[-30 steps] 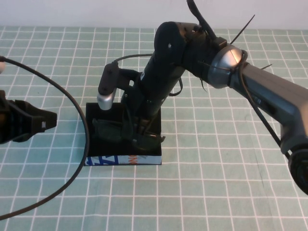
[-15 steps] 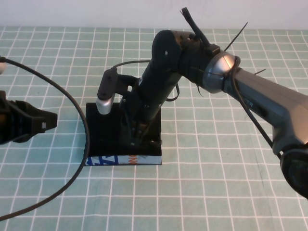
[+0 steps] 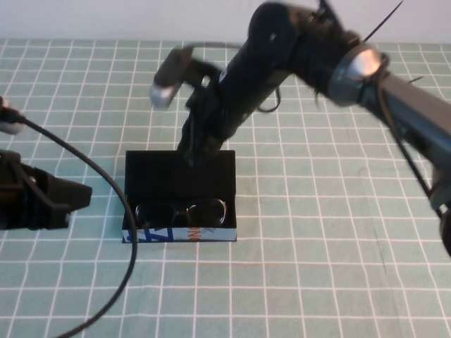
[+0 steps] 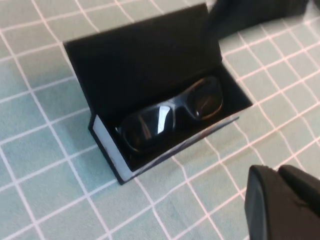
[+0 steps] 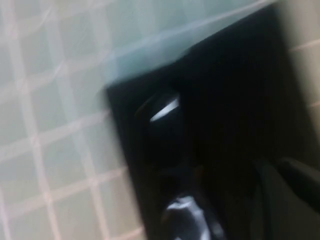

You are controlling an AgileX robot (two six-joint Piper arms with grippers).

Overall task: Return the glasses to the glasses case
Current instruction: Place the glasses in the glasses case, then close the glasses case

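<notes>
The black thick-framed plastic glasses (image 3: 181, 212) with greyish reflective lenses lie inside the rectangular black glasses case (image 3: 180, 184), along its front wall just behind the white, blue and orange printed strip. The left wrist view shows them (image 4: 172, 113) seated in the tray of the case (image 4: 105, 140), lenses facing up and the frame running lengthwise, with nothing gripping them. So the main part of the task looks done: the glasses are in the case. The flat hinged lid stands open behind them, black inside, so if the job includes closing the case, that step is left.

The right pincer (image 3: 189, 151) hangs above the rear part of the open case, over the lid, at the end of the black arm that reaches in from the right. It holds nothing, and no part of it touches the glasses; whether it brushes the lid I cannot tell. How far apart its fingers stand is not clear, since the high view shows them as a dark mass and the right wrist view is smeared.

The left pincer (image 3: 74, 195) hangs high over the green checked worktop (image 3: 317, 267) to the left of the case, apart from it, empty, its dark tips together.
</notes>
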